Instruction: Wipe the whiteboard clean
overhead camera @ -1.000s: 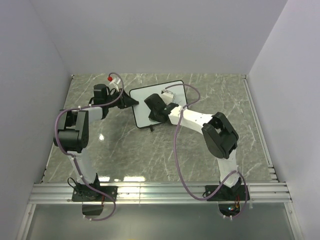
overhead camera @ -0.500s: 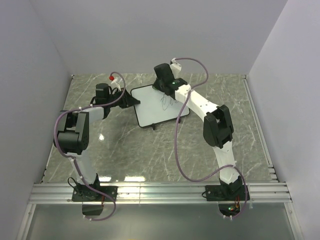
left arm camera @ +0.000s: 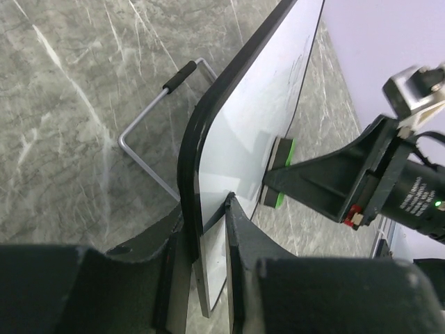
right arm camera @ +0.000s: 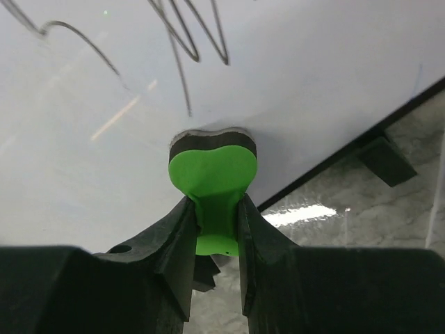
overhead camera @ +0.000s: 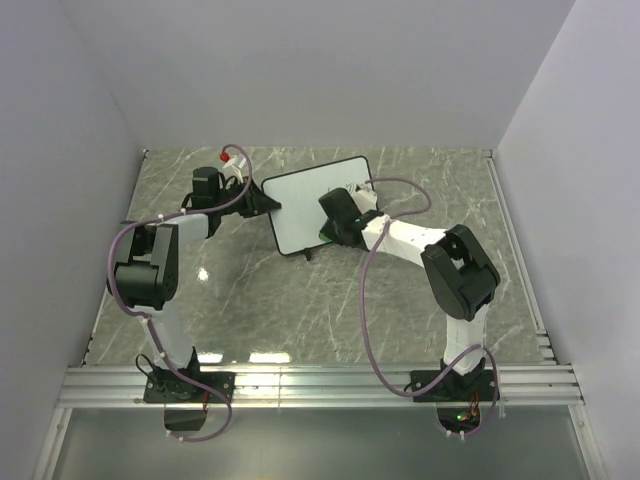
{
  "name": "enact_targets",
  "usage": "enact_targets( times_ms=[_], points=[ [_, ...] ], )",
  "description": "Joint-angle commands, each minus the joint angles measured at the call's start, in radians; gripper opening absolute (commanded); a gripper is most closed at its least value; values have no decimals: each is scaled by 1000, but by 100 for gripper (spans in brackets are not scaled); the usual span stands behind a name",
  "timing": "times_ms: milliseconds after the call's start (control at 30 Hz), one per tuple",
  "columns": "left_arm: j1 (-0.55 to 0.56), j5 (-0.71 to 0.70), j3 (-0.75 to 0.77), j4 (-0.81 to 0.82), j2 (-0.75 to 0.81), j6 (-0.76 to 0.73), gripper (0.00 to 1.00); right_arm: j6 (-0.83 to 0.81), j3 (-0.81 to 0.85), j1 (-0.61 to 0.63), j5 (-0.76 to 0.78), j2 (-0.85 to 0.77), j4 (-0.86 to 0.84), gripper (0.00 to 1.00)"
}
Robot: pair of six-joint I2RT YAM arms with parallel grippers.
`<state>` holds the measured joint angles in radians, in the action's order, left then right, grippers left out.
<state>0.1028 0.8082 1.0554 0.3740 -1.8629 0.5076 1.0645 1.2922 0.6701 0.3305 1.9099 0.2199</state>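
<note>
The whiteboard [overhead camera: 305, 205], white with a thin black frame, stands tilted at the back middle of the table. My left gripper [overhead camera: 268, 203] is shut on its left edge; in the left wrist view the board's edge [left arm camera: 198, 181] sits between the jaws. My right gripper [overhead camera: 327, 233] is shut on the green eraser [right arm camera: 213, 174], whose dark pad presses on the board's lower right part. Dark scribbles [right arm camera: 184, 38] remain on the board [right arm camera: 299, 76] above the eraser. The eraser also shows in the left wrist view [left arm camera: 279, 170], pressed on the board face.
The board's wire stand [left arm camera: 149, 136] rests on the grey marble table [overhead camera: 300, 310] behind the board. A black stand foot [right arm camera: 382, 160] sits at the board's lower edge. White walls enclose the table on three sides.
My right gripper with the eraser has swept from the board's top down to its lower right part. The scribbles in the middle of the board no longer show from above. The left gripper keeps holding the board.
</note>
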Motion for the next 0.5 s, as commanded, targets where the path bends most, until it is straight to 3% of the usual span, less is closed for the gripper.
enact_targets(
  times_ms=[0,167,467],
  points=[
    [32,-40,17,-44,8,-75,0,57,-31,-6,8,-29,-8,0],
    [34,-38,18,-52,11,-80,0,9,93,-55,33,6,13,0],
    [37,-44,25,-81,21,-101,0,-80,521,-155,30,185,79,0]
  ],
)
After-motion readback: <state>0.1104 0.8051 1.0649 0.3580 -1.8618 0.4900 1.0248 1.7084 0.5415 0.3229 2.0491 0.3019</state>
